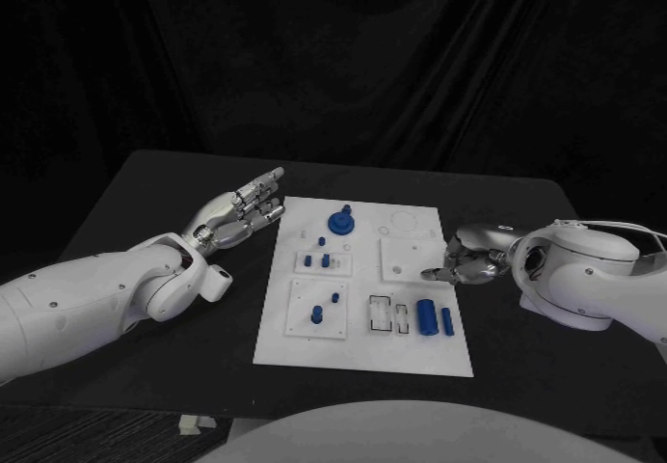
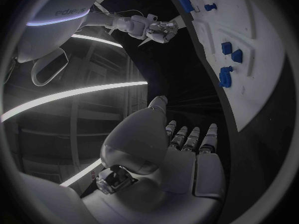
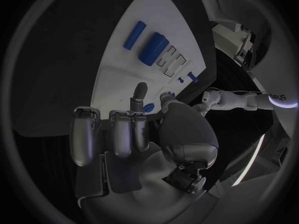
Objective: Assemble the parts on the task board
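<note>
Head view: your task board lies mid table, blue parts on it; left hand hovers just off the board's left edge, fingers straight & apart, holding nothing; right hand at the right edge, fingers curled.
Left wrist: palm empty, board beside it.
Right wrist: hand over board; can't tell if it's pinching anything.

Overall light: you see a dim scene, black backdrop swallowing detail.
Brightest area: the white task board stands out.
Glare: bright light strips arc across your left wrist view.
Distortion: both wrist views bend edges, dark-framed.
</note>
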`<state>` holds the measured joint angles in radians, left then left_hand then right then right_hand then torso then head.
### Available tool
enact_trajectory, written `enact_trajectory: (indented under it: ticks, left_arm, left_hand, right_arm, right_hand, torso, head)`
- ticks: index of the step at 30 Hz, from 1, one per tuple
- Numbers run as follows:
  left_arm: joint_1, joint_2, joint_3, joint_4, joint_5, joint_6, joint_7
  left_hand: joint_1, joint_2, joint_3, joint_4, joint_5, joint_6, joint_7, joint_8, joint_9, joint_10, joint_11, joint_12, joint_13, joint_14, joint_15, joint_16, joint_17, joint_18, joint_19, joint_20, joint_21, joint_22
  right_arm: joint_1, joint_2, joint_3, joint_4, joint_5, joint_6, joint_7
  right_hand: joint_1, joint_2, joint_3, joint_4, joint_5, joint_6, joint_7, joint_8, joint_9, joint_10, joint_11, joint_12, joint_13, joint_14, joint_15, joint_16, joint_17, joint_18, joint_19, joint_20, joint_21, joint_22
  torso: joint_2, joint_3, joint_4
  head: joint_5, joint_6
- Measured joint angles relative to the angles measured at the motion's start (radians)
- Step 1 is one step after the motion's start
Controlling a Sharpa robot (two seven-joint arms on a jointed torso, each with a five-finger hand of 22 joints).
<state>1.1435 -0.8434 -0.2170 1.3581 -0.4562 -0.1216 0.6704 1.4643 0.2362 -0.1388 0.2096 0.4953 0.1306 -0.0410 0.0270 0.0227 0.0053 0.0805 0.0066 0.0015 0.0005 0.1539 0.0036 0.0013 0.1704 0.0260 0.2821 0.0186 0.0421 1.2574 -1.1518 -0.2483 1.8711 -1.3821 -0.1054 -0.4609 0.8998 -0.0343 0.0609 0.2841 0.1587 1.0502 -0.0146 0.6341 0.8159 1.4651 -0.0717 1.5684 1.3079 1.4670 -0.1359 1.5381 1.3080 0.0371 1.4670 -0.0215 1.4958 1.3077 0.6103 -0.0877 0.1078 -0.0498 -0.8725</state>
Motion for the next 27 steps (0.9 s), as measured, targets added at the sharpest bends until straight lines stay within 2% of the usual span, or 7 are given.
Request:
enact_trajectory:
  ticks: [1,6,7,10,12,21,27]
  left_arm:
    - [0.0,0.0,0.0,0.0,0.0,0.0,0.0]
    - [-0.001,0.0,0.0,-0.002,0.0,0.0,0.0]
    - [-0.002,0.0,0.0,-0.002,0.0,0.0,0.0]
    - [-0.003,0.0,0.0,-0.003,0.0,0.0,0.0]
    - [-0.004,0.0,0.0,-0.004,0.0,0.0,0.0]
    - [-0.011,0.0,0.0,-0.005,0.0,0.001,-0.001]
    - [-0.013,0.0,0.0,-0.005,0.0,0.001,-0.001]
  left_hand:
    - [0.0,0.0,0.0,0.0,0.0,0.0,0.0,0.0,0.0,0.0,0.0,0.0,0.0,0.0,0.0,0.0,0.0,0.0,0.0,0.0,0.0,0.0]
    - [0.0,0.0,0.0,0.0,0.0,0.0,0.0,0.0,0.0,0.0,0.0,0.0,0.0,0.0,0.0,0.0,0.0,0.0,0.0,0.0,0.0,0.0]
    - [0.0,0.0,0.0,0.0,0.0,0.0,0.0,0.0,0.0,0.0,0.0,0.0,0.0,0.0,0.0,0.0,0.0,0.0,0.0,0.0,0.0,0.0]
    - [0.0,0.0,0.0,0.0,0.0,0.0,0.0,0.0,0.0,0.0,0.0,0.0,0.0,0.0,0.0,0.0,0.0,0.0,0.0,0.0,0.0,0.0]
    - [0.0,0.0,0.0,0.0,0.0,0.0,0.0,0.0,0.0,0.0,0.0,0.0,0.0,0.0,0.0,0.0,0.0,0.0,0.0,0.0,0.0,0.0]
    - [0.0,0.0,0.003,0.003,0.0,0.0,0.0,0.0,0.0,0.0,0.0,0.0,0.0,0.0,0.0,0.0,0.0,0.0,0.0,0.0,0.0,0.0]
    - [0.0,0.0,0.003,0.003,0.0,0.0,0.0,0.0,0.0,0.0,0.0,0.0,0.0,0.0,0.0,0.0,0.0,0.0,0.0,0.0,0.0,0.0]
  right_arm:
    - [-0.001,0.005,0.0,-0.001,0.0,0.014,-0.012]
    - [-0.008,0.021,0.0,-0.005,0.001,0.054,-0.043]
    - [-0.011,0.024,0.0,-0.006,0.002,0.061,-0.048]
    - [-0.019,0.034,0.0,-0.012,0.002,0.079,-0.063]
    - [-0.025,0.043,0.0,-0.016,0.002,0.088,-0.072]
    - [-0.05,0.068,0.0,-0.031,0.003,0.106,-0.09]
    - [-0.065,0.077,0.0,-0.037,0.003,0.107,-0.097]
  right_hand:
    - [0.0,0.0,0.0,0.0,0.0,0.0,0.0,-0.002,0.002,0.0,0.0,0.0,0.0,0.0,0.0,0.0,0.0,-0.014,0.0,0.0,0.006,0.0]
    - [0.013,-0.012,0.0,0.0,0.0,0.0,0.0,-0.059,-0.008,0.0,0.0,0.0,0.0,0.0,0.0,0.0,0.0,-0.014,-0.004,-0.003,0.008,0.0]
    - [0.019,-0.017,0.003,-0.002,0.0,0.004,0.004,-0.08,-0.017,0.0,0.0,0.0,0.0,0.0,0.0,0.0,0.0,-0.014,-0.004,-0.003,0.011,0.0]
    - [0.031,-0.011,0.007,-0.001,-0.004,0.024,0.013,-0.148,-0.051,0.0,0.0,0.0,0.0,0.0,0.0,0.0,0.0,-0.014,-0.003,-0.003,0.015,0.0]
    - [0.036,-0.014,0.007,-0.001,-0.006,0.03,0.011,-0.169,-0.063,0.0,0.0,0.0,0.0,0.0,0.0,0.0,0.0,-0.014,-0.004,-0.003,0.016,0.0]
    - [0.045,-0.015,0.01,-0.004,-0.016,0.042,0.013,-0.205,-0.082,0.0,0.0,0.0,0.0,0.0,0.0,0.0,0.0,-0.014,-0.004,-0.003,0.021,0.0]
    - [0.053,-0.015,0.01,-0.004,-0.024,0.045,0.016,-0.234,-0.097,0.0,0.008,0.0,0.0,0.0,0.0,-0.005,0.0,-0.014,-0.004,-0.003,0.021,0.0]
  torso:
    - [0.0,-0.0002,-0.0001]
    - [0.0,-0.0005,0.0]
    - [0.0,-0.0005,0.0]
    - [0.0,-0.0004,-0.0001]
    - [0.0,-0.0004,-0.0003]
    - [0.0,0.0001,-0.0003]
    - [0.0,-0.0005,-0.0004]
  head:
    - [-0.002,0.0]
    - [-0.005,0.0]
    - [-0.003,0.0]
    - [0.0,0.0]
    - [0.002,0.0]
    - [0.008,0.0]
    - [0.012,0.0]
